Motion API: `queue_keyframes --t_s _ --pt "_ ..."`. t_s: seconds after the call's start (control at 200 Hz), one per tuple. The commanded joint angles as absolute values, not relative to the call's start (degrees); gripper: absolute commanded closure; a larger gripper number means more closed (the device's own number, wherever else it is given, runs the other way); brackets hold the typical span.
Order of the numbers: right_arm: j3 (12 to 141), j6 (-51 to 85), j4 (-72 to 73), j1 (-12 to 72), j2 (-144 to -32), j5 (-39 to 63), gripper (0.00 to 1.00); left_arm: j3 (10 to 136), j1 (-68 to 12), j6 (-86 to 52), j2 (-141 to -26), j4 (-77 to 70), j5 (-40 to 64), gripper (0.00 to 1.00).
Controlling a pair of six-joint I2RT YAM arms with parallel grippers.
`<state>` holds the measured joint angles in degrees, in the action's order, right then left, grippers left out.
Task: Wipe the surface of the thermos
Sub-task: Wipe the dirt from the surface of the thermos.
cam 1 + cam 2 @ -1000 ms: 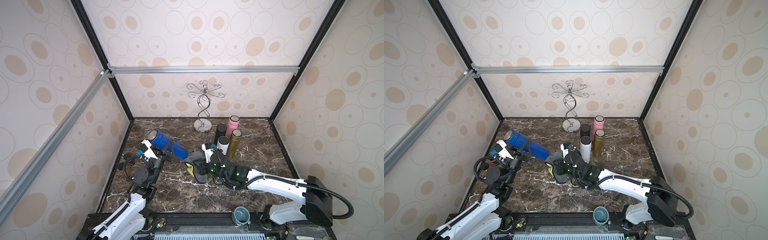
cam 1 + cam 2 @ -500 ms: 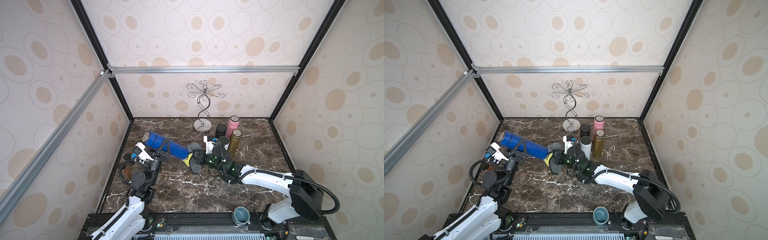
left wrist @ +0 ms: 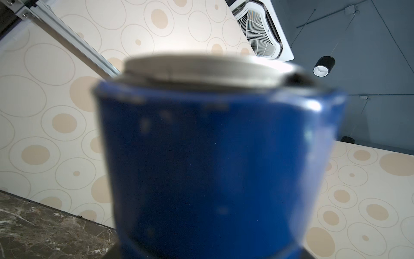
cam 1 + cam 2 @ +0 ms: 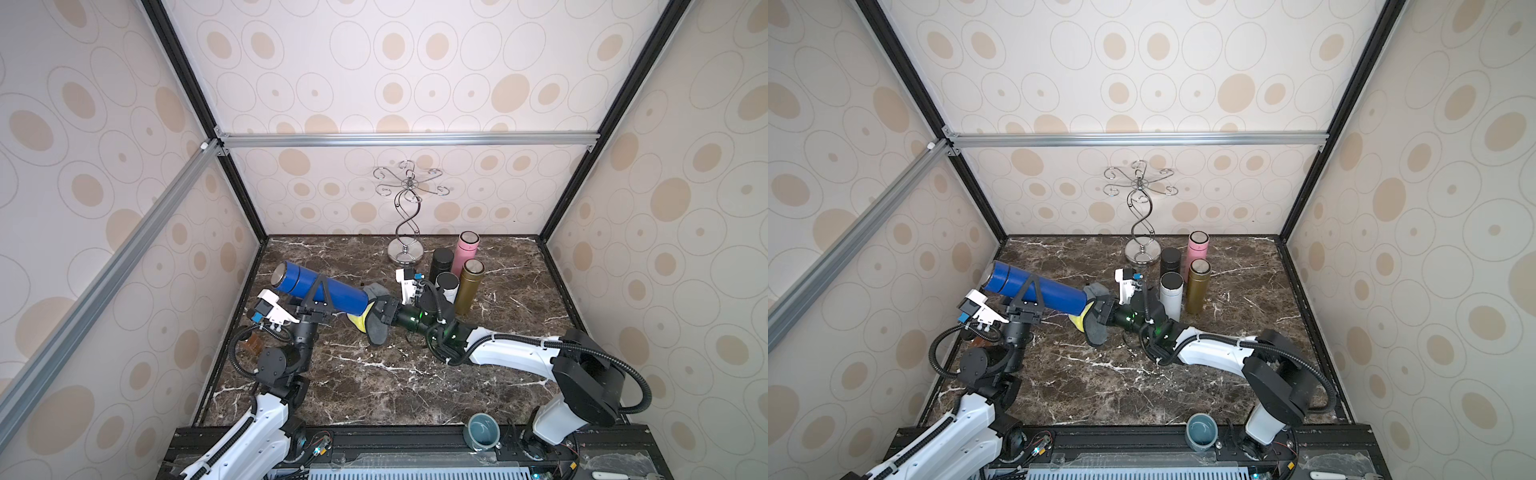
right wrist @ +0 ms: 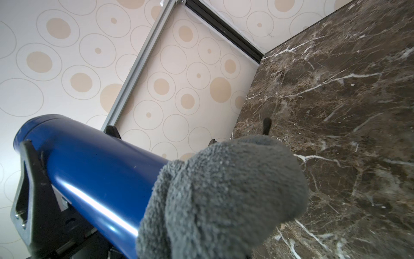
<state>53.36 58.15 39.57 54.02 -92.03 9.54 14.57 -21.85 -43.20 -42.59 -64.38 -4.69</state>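
A blue thermos (image 4: 332, 291) (image 4: 1050, 291) with a silver cap is held nearly level above the table, cap end toward the left wall. My left gripper (image 4: 319, 287) (image 4: 1030, 291) is shut on its middle, black fingers on either side. In the left wrist view the thermos (image 3: 212, 168) fills the frame and hides the jaws. My right gripper (image 4: 384, 313) (image 4: 1104, 311) is shut on a grey cloth (image 4: 376, 328) (image 4: 1094, 330) with a yellow side. The cloth (image 5: 224, 197) presses against the lower end of the thermos (image 5: 89, 170).
Behind the right wrist stand a black (image 4: 441, 262), a pink (image 4: 466, 253), a gold (image 4: 469, 286) and a white (image 4: 448, 286) flask. A silver hook stand (image 4: 406, 224) rises at the back. A teal cup (image 4: 482, 430) sits at the front edge. The left wall is close to the thermos cap.
My right gripper carried the cloth up and to the left, from low over the table to the thermos's end. The left gripper shifted the thermos slightly left and more level.
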Motion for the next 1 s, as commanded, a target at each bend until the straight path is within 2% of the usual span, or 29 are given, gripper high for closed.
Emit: queue_keyframes --t_s 0.0,0.385,0.595,0.995 --pt "55.87 58.77 43.06 58.13 -90.57 16.28 1.00 14.76 -22.36 -39.42 -42.37 -64.95 -4.56 1.00" --pt "51.08 58.19 40.72 60.24 -86.64 16.21 1.00 14.50 -22.41 -35.39 -44.60 -64.65 -7.21 1.00" --pt "51.33 55.51 33.46 62.71 -83.25 15.60 1.00 14.42 -22.41 -34.98 -46.19 -66.69 -6.90 1.00" --pt "58.83 48.26 27.99 63.31 -88.82 8.88 1.00 13.88 -22.41 -38.48 -49.45 -72.03 -0.89 1.00"
